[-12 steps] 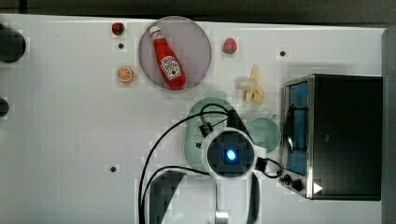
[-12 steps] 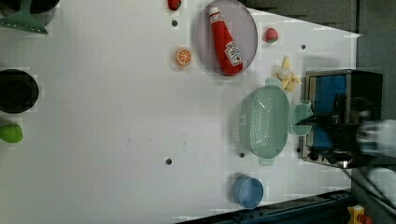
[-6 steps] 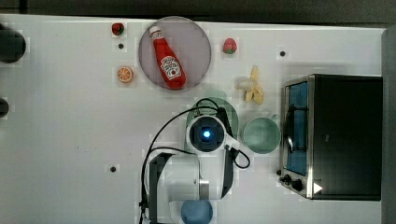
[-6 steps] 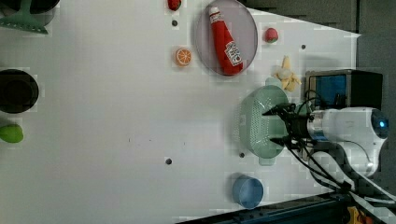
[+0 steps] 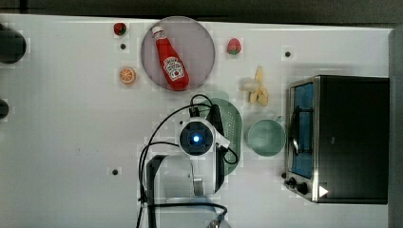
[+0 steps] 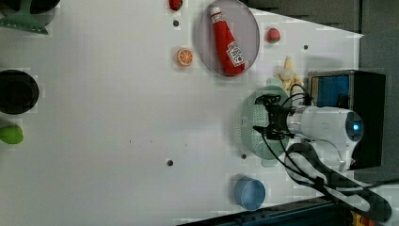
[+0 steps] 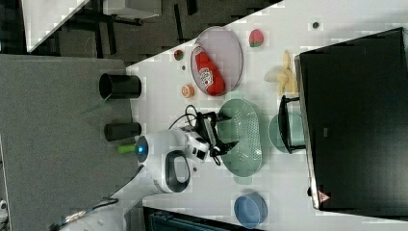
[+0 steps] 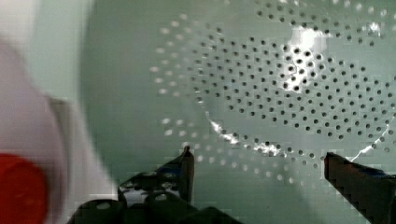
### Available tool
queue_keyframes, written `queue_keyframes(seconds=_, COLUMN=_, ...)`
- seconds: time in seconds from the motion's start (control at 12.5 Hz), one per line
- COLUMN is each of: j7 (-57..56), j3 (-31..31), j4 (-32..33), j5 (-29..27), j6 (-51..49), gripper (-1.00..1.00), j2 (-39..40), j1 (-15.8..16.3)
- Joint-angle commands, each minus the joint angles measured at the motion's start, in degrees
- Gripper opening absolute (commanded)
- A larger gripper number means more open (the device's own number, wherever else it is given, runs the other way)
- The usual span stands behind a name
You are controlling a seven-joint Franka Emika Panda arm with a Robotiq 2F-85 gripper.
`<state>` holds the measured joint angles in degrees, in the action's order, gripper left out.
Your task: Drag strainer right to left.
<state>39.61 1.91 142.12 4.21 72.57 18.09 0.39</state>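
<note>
The strainer (image 5: 234, 124), a pale green oval colander with small holes, lies on the white table between the arm and a green cup; the arm's wrist hides its side toward the top view's left. It also appears as the strainer (image 6: 250, 133) and the strainer (image 7: 245, 139). My gripper (image 6: 262, 115) hangs open just over the strainer's bowl, its two black fingers spread along it. In the right view the gripper (image 7: 228, 130) reaches over the rim nearest the arm. The wrist view has the gripper (image 8: 261, 163) close above the perforated bottom (image 8: 299, 93), with nothing between the fingers.
A round green cup (image 5: 266, 137) stands beside the strainer, and a black toaster oven (image 5: 347, 137) beyond it. A grey-lilac plate (image 5: 199, 38) carries a ketchup bottle (image 5: 171, 66). A banana (image 5: 259, 88), an orange slice (image 5: 127, 75) and a blue bowl (image 6: 249, 193) lie around.
The arm has swung toward the top view's left, from beside the cup to over the strainer. The open gripper now hangs just over the bowl.
</note>
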Motion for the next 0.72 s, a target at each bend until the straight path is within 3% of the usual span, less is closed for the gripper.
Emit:
queue_keyframes(seconds=0.08, j7=4.78, j3=-0.83, j4=0.11, j5=-1.31, j6=2.14, gripper=1.00, j2=2.70, j1=0.42)
queue_keyframes(seconds=0.72, j7=12.39, j3=0.80, j4=-0.53, j5=-1.59, j6=2.23, gripper=1.00, j2=3.82, j1=5.82)
